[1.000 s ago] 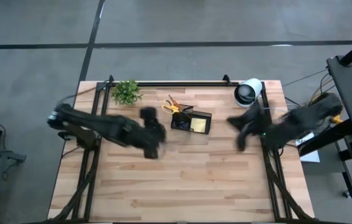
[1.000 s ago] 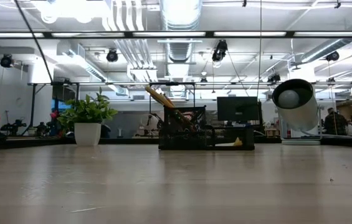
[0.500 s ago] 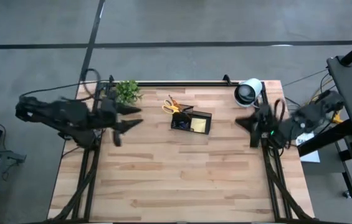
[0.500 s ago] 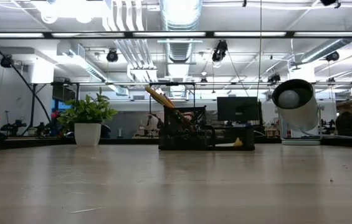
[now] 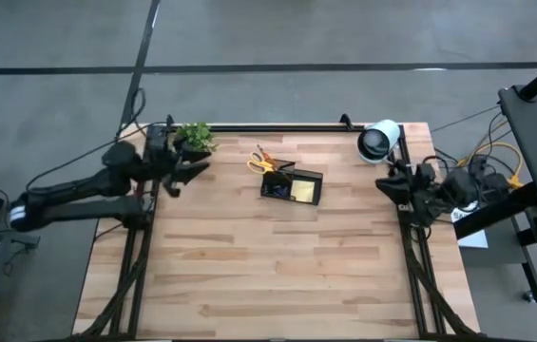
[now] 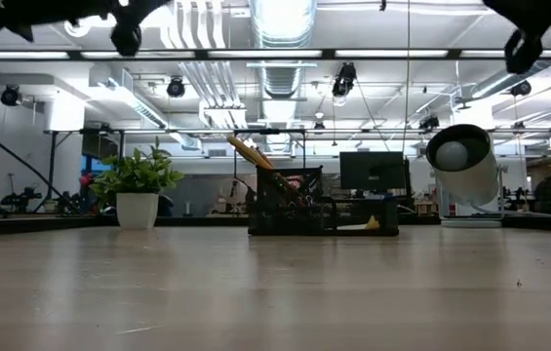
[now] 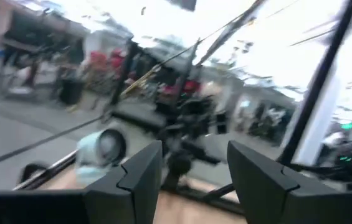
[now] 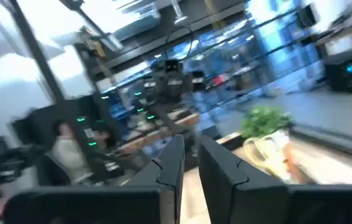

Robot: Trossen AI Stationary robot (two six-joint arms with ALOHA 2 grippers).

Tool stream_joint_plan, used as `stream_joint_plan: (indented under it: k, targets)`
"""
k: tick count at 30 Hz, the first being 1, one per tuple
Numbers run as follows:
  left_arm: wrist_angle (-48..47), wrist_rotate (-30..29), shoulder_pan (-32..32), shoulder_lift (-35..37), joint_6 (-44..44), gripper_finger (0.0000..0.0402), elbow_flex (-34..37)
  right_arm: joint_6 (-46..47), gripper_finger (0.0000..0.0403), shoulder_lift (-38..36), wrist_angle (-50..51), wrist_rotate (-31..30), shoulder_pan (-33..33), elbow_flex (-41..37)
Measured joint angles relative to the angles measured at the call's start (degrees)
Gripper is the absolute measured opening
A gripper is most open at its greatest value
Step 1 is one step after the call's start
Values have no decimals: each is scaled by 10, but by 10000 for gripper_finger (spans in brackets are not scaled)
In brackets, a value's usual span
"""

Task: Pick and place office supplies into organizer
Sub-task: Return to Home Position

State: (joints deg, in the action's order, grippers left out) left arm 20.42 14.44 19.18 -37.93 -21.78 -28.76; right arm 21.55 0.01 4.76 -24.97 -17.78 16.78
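Observation:
The black mesh organizer [image 5: 292, 186] [image 6: 322, 210] stands on the far middle of the table. A yellow sticky pad [image 5: 302, 191] lies in its right compartment. Yellow-handled scissors [image 5: 261, 162] and orange pencils [image 6: 249, 153] stick out of its left part, leaning left. My left gripper [image 5: 181, 177] [image 7: 194, 177] hangs open at the table's left edge beside the plant, high above the wood. My right gripper [image 5: 392, 186] [image 8: 191, 163] hovers at the right edge, fingers nearly together, holding nothing.
A small green plant in a white pot [image 5: 193, 139] [image 6: 137, 190] stands at the far left corner. The big white-and-black lamp stands at the far right. Bare wood spans the near half of the table [image 5: 278, 275].
Both arms have drawn back from the table's middle. The left gripper swung toward the left edge and the far side, ending beside the plant. The right gripper pulled back to the right edge. The organizer and its contents stayed put.

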Motion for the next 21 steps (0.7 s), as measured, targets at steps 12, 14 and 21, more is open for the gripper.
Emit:
stream_joint_plan:
  k: [12,14,21]
  targets:
    - [31,29,44,24,-127,167,166,57,38,46,138,-45,32,-30]
    - [19,28,44,25,-176,167,201,57,38,44,137,-34,31,-42]
    - [-13,28,43,-6,-197,167,281,45,38,61,137,-37,32,-73]
